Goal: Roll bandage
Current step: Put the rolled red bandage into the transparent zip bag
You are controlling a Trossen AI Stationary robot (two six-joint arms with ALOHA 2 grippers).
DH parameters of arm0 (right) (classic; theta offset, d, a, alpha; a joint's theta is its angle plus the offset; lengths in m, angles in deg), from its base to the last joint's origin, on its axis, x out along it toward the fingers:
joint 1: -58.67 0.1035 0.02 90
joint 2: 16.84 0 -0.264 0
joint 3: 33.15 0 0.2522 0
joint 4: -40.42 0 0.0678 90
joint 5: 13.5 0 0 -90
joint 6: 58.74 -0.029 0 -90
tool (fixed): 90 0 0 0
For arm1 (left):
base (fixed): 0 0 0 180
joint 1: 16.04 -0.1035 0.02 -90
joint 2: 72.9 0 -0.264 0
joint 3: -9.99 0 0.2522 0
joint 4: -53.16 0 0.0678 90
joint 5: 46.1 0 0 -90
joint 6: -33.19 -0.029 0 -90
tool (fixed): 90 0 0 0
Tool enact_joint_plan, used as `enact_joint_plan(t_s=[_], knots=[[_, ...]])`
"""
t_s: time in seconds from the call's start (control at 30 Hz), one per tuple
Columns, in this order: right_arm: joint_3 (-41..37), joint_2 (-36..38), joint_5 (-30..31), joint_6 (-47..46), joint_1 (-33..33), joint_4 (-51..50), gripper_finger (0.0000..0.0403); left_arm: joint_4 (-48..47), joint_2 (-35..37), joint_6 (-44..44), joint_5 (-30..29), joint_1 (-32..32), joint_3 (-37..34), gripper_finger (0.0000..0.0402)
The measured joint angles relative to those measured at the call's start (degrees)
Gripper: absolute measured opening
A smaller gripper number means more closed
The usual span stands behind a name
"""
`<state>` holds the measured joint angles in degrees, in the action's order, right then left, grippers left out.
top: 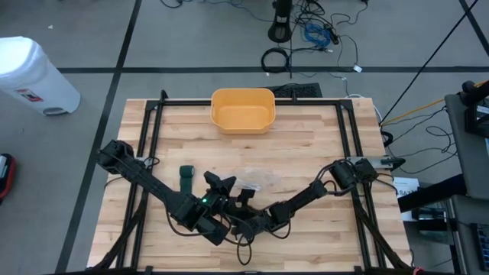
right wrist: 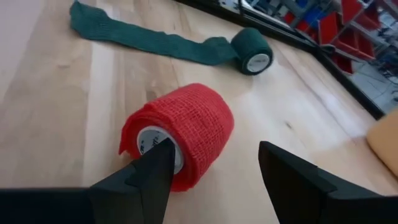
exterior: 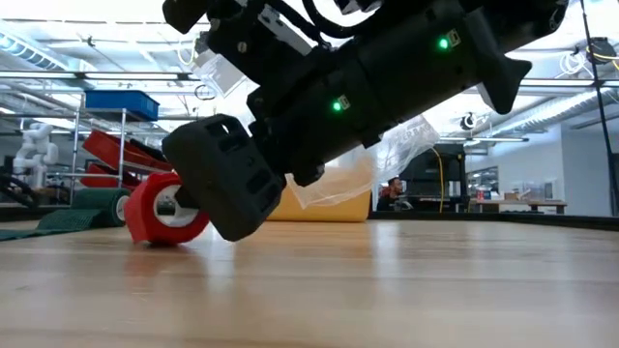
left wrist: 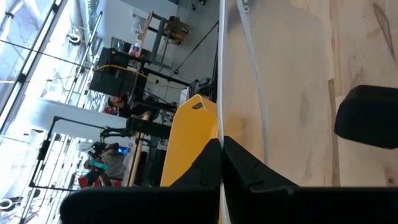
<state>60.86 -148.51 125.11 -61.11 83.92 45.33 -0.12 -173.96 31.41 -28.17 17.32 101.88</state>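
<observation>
A red bandage roll (right wrist: 186, 134) lies on its side on the wooden table, near the middle of the near edge; it also shows in the low view (exterior: 160, 211). My right gripper (right wrist: 214, 165) is open, one finger on each side just before the roll. A green bandage (right wrist: 252, 53), partly unrolled with its strip (right wrist: 149, 40) flat on the wood, lies beyond it (top: 186, 177). My left gripper (left wrist: 221, 146) is shut on a clear plastic bag (top: 258, 177), held above the table over the right arm. My left gripper pinches a thin edge of the clear plastic bag (left wrist: 221, 121) between its two shut fingers. The bag hangs crumpled below it, off the table (exterior: 411, 145). My right gripper has one fingertip (right wrist: 160, 155) in front of the red roll's white core end; whether it touches I cannot tell.
A yellow bowl (top: 242, 109) stands at the middle of the table's far edge. A black frame (top: 153, 122) runs along the far edge and both sides. Both arms cross near the middle of the near edge. A white bin (top: 30, 76) stands on the floor at the far left.
</observation>
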Motion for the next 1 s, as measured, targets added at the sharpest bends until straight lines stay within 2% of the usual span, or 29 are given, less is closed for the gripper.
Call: enact_joint_plan(t_s=[0.17, 0.4, 0.53, 0.8, 1.0], knots=[[0.0, 0.0, 3.8, -1.2, -0.1, -0.9, 0.0215, 0.0, 0.0, 0.0, 0.0, 0.0, 0.0, 0.0004], [0.0, 0.0, 2.5, -0.7, -0.2, -0.5, 0.0188, 0.0, 0.0, 0.0, 0.0, 0.0, 0.0, 0.0004], [0.0, 0.0, -2.3, 1.5, -1.0, 0.1, 0.0161, 0.0, 0.0, 0.0, 0.0, 0.0, 0.0, 0.0004], [0.0, 0.0, -2.3, 5.0, -1.4, 1.0, 0.0101, 0.0, 0.0, 0.0, 0.1, 0.0, 0.0, 0.0004], [0.0, 0.0, -2.2, 7.4, -1.3, 1.6, 0.0036, 0.0, 0.0, 0.0, 0.1, 0.0, 0.0, 0.0004]])
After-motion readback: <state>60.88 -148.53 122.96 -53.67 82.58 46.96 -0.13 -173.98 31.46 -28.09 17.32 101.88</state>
